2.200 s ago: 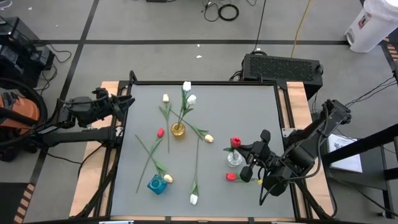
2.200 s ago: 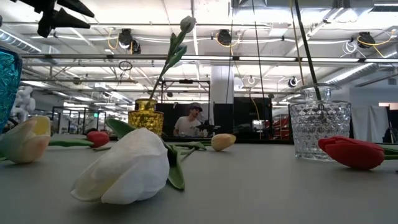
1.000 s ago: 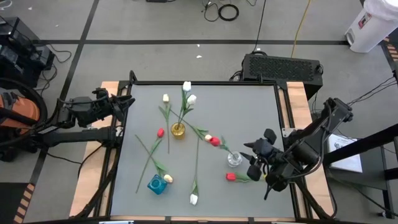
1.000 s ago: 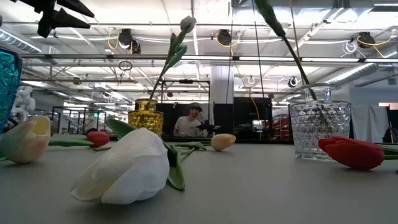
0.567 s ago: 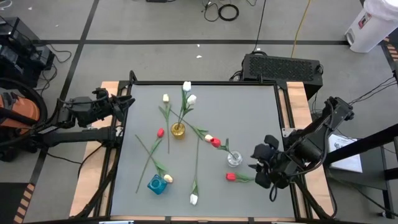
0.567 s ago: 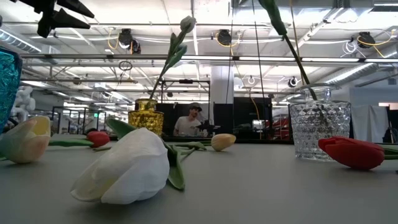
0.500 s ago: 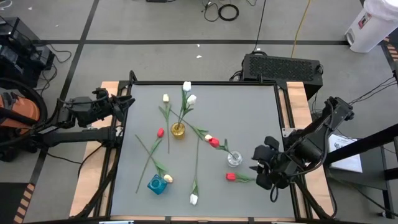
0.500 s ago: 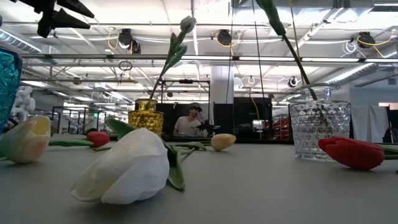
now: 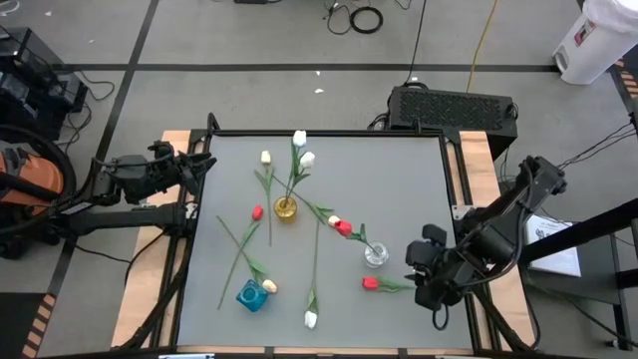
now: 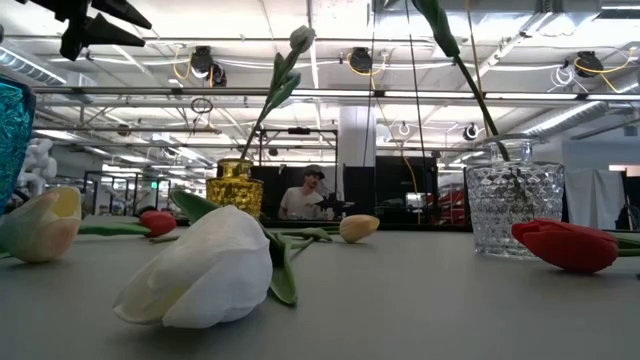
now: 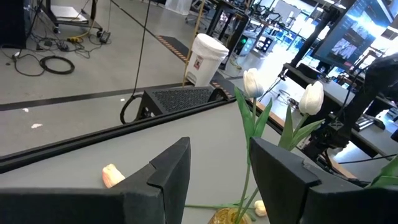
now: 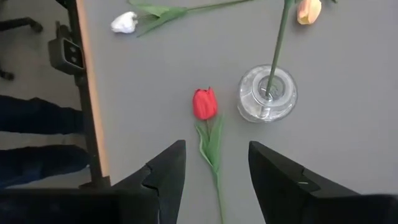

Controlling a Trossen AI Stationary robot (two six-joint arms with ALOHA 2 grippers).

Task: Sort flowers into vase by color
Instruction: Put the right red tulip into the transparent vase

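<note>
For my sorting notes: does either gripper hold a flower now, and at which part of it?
Neither. The right gripper is open above the red tulip lying beside the clear glass vase. The left gripper is open and empty.

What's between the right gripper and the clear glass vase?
Only the loose red tulip on bare table; the right wrist view shows it between the right gripper and clear glass vase.

Lighting is even and bright, from overhead ceiling fixtures (image 10: pixel 205 62). Shadows on the counter (image 9: pixel 399 179) are soft and faint. In the low view, the nearest white tulip (image 10: pixel 205 270) is slightly soft.
</note>
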